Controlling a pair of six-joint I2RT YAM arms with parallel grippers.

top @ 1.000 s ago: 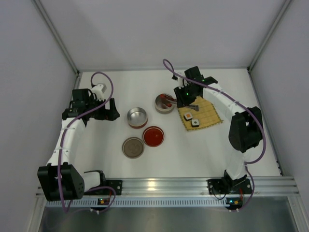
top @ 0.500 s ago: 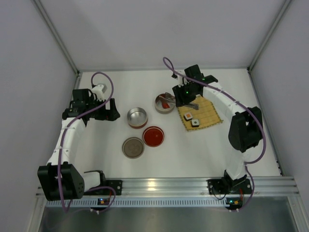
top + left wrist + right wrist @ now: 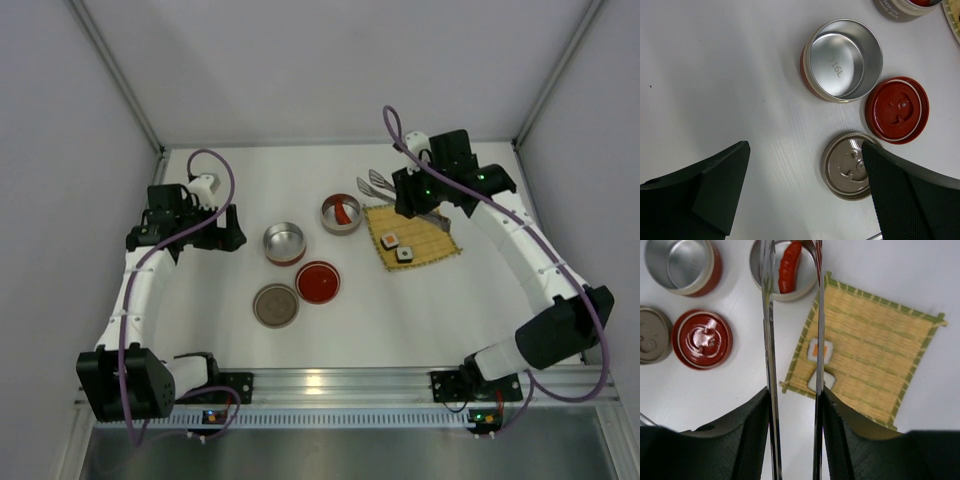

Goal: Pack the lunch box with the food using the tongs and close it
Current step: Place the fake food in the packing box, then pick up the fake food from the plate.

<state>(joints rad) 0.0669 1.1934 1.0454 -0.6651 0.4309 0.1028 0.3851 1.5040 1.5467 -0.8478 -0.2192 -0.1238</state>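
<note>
Right wrist view: the right jaws clamp the tongs [image 3: 769, 340], whose blades stand parted over the tin [image 3: 790, 297] holding the red piece [image 3: 789, 267]. Two sushi pieces [image 3: 390, 241] lie on the mat [image 3: 875, 350]; a weak or off-centre squeeze could drop one. The left jaws gape, empty.

Top view overlooks the whole table [image 3: 420, 310]; both downward wrist views, closer, share the red lid [image 3: 897, 110].

1. Slim silvery tongs [image 3: 769, 340]: arms parted, near the bamboo mat's [image 3: 875, 355] far corner.
2. Elongated red piece [image 3: 788, 266] lies inside the open tin [image 3: 785, 296].
3. One sushi piece [image 3: 819, 350] and a second sushi piece [image 3: 821, 381] sit close together on the mat.
</note>
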